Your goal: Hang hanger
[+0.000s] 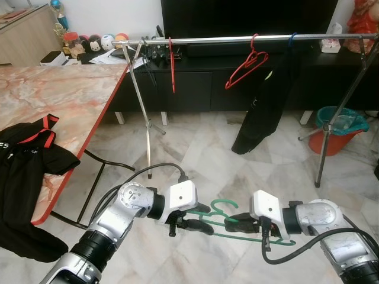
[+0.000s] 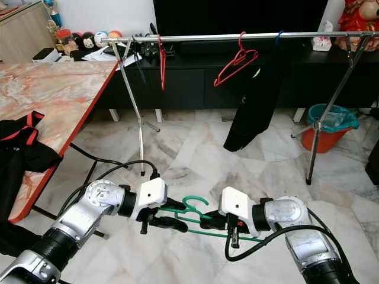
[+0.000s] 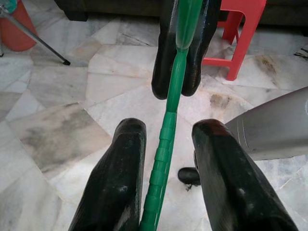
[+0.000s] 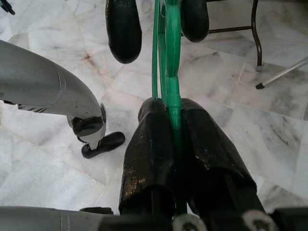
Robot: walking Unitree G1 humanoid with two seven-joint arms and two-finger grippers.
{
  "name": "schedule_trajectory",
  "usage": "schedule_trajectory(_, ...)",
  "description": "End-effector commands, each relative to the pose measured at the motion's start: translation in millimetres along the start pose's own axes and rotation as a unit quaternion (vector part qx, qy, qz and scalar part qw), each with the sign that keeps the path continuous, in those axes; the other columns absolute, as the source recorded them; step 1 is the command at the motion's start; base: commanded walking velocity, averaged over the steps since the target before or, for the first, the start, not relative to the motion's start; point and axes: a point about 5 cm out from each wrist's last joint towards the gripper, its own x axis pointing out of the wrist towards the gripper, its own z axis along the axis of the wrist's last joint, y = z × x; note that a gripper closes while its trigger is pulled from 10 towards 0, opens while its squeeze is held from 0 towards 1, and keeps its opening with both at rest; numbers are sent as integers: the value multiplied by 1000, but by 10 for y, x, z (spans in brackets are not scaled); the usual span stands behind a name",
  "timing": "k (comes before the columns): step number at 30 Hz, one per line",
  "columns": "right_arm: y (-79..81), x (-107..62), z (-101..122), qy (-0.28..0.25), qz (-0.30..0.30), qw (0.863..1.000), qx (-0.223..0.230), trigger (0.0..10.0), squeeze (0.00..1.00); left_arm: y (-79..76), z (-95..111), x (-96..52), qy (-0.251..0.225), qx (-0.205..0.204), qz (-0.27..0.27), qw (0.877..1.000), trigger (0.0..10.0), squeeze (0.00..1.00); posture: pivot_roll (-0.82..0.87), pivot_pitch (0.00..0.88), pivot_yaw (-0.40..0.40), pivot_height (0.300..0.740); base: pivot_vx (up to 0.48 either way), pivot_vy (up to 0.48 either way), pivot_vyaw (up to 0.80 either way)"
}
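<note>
Your right hand [image 2: 214, 222] pinches the green plastic hanger [image 2: 189, 214] low, well below the silver metal rail [image 2: 237, 36]; left hand [image 2: 172, 220], fingers spread around its bar, isn't touching it yet.

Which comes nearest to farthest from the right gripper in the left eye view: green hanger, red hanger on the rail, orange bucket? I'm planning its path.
1. Green hanger: clamped in the right gripper fingers.
2. Orange bucket: on the floor, ahead to the right.
3. Red hanger: up on the rail, farthest.
</note>
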Motion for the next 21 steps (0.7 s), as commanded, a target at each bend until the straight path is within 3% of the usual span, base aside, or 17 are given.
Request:
schedule_trajectory(1,8,2,44,-5,1,1000,-8,10000,0,29,13,-25,5,7,1,1000,0,0,-223,39,80,740,0,0,0)
schedule_trajectory(20,10,27,1,-1,0,1000,0,10000,0,28,-3,-26,9,10,-6,1000,0,0,-223,20,80,740,0,0,0)
schedule_trajectory(21,6,34,-3,0,-1,1000,-1,10000,780,28,-3,-26,8,10,-6,1000,0,0,-223,20,80,740,0,0,0)
